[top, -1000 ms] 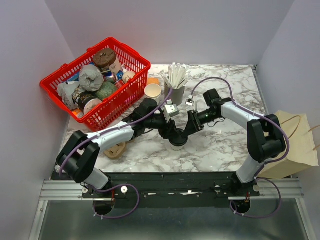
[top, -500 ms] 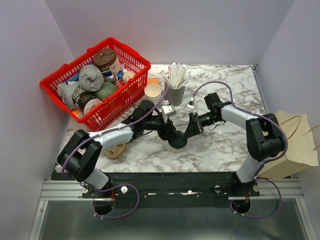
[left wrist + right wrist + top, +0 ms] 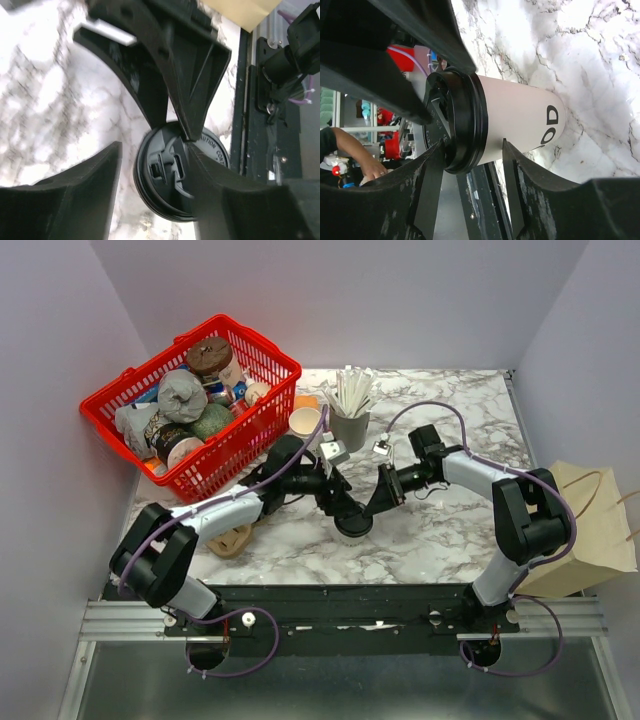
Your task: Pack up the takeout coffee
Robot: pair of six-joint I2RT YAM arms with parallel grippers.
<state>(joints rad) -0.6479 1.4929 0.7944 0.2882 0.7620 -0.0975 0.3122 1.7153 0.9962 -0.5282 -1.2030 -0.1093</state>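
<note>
Left gripper (image 3: pixel 155 152): poised over the cup from above with its jaws parted, one finger beside the black lid (image 3: pixel 172 180) and the other over it. A strip of marble shows between one finger and the lid, so nothing is clamped.
Right gripper (image 3: pixel 472 145): side-on to the cup, jaws also apart. One finger is level with the lid, the other is by the paper wall, and neither presses in. In the left wrist view one tip seems to meet the lid's rim (contact cannot be confirmed).
Takeout coffee (image 3: pixel 520 117): upright on the worktop (image 3: pixel 450 530), lid on, about midway between the left and right edges and nearer the near edge than the far one.
Step in hand: getting a hold; both tools are at the cup and neither has it.
Next move: probably one gripper closes on the wall below the lid while the other clears. The squeeze should be gentle so the paper does not buckle or the lid pop.
Likely destination: the brown paper bag (image 3: pixel 590 525) past the worktop's right edge, well apart from the cup.
</note>
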